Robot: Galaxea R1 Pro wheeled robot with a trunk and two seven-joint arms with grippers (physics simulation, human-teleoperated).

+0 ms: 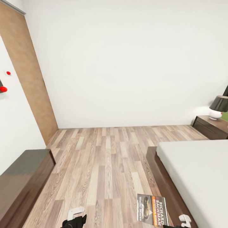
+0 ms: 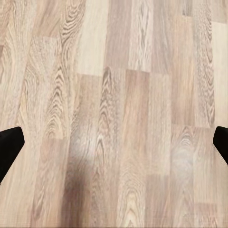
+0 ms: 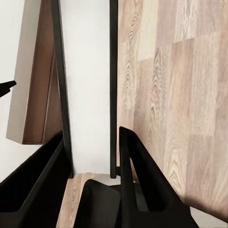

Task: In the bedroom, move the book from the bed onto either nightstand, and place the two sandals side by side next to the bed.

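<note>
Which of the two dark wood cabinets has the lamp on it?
The far one beside the bed's head, holding the lamp; the long cabinet has none.

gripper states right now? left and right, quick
Left gripper: open, nothing between the fingers, wood floor below.
Right gripper: shut on the book, held edge-on between the fingers.

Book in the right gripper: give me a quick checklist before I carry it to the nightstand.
1. Book between the right gripper's fingers: ok.
2. Grip firm enough for the drive: cannot tell.
3. Nightstand in sight beyond the bed: ok.
4. Bare spot on its top beside the lamp: ok.
5. Floor alongside the bed free of obstacles: ok.
6. Left gripper open, carrying nothing: ok.
</note>
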